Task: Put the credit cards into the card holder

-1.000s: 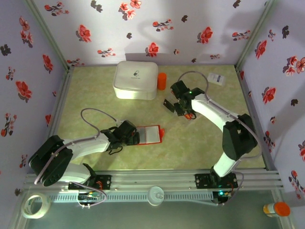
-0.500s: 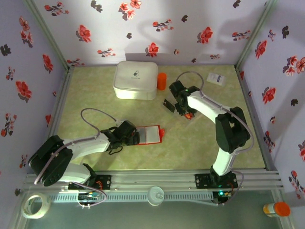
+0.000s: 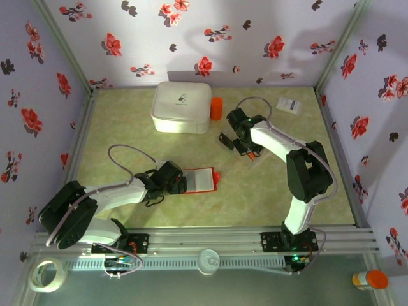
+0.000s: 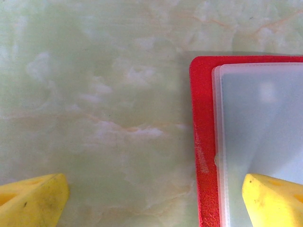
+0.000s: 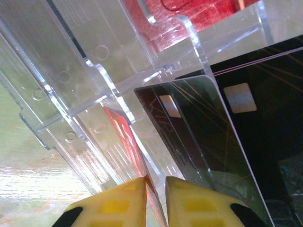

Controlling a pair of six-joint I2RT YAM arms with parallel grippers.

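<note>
Marbled green table (image 3: pixel 127 146) carries a rounded white box (image 3: pixel 182 106) at the back. Near the middle lies the card holder (image 3: pixel 203 180), opened flat with its pale inside up. From above, its left end is hidden under the left gripper (image 4: pixel 154 201), and the wrist view cuts it off at the right and bottom. That gripper's jaws stand wide apart, one yellow finger over bare table, the other over the pale lining. Further back and to the right, a clear plastic stand (image 5: pixel 85 71) holds the credit cards (image 5: pixel 265 142), dark ones overlapping so that their number is hard to tell. From above, the right gripper (image 5: pixel 155 198) partly covers them. Its jaws are closed to a slit on the lower edge of one red card (image 5: pixel 124 132).
</note>
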